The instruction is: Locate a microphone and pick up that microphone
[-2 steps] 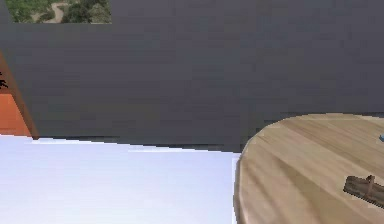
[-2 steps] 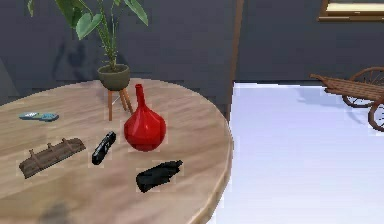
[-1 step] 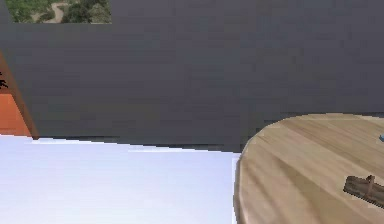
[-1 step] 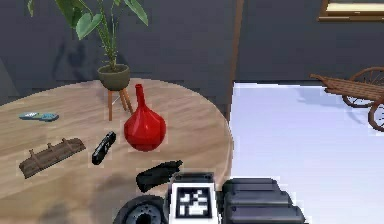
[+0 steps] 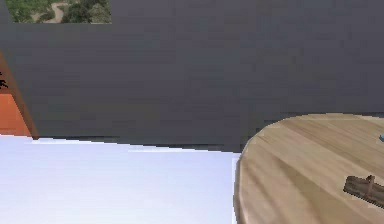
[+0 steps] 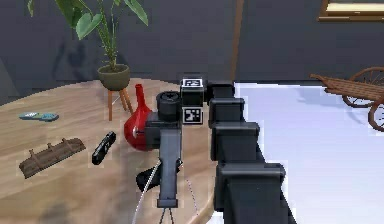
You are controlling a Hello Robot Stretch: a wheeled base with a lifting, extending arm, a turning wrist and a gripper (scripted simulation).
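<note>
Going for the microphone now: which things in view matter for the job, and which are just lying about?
For the job:
dark stick-like thing on the table, likely the microphone
gripper; whether it holds anything cannot be told
round wooden table

Lying about:
red vase
potted plant
brown wooden piece
small teal thing
wooden cart on the floor

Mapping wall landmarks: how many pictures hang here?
2: one landscape picture at the forward view's top left, one framed picture at the arm side view's top right. Others may hang unseen.
</note>
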